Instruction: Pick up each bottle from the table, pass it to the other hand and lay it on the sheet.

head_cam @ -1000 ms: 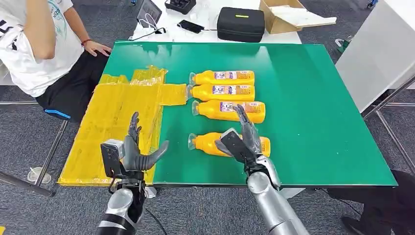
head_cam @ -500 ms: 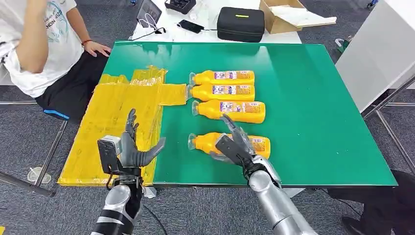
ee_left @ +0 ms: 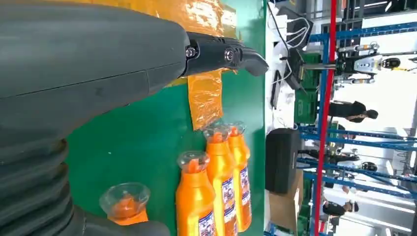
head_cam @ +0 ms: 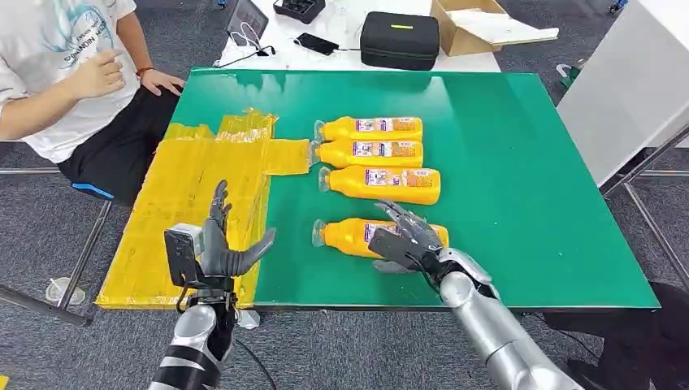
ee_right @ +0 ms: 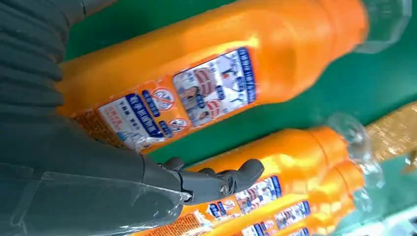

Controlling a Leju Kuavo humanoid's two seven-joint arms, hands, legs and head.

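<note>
You've got a green table (head_cam: 504,162) with a crinkly yellow sheet (head_cam: 187,203) draped over its left edge and four orange bottles (head_cam: 378,150) lying on their sides mid-table, caps toward the sheet.

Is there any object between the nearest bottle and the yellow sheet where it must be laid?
Nothing visible: bare green table lies between the nearest bottle and the yellow sheet. The left hand waits above the sheet's near edge.

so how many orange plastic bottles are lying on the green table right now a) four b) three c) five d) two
a, four orange plastic bottles lie on the green table: three close together in a row and a fourth nearer the robot, under the right hand.
</note>
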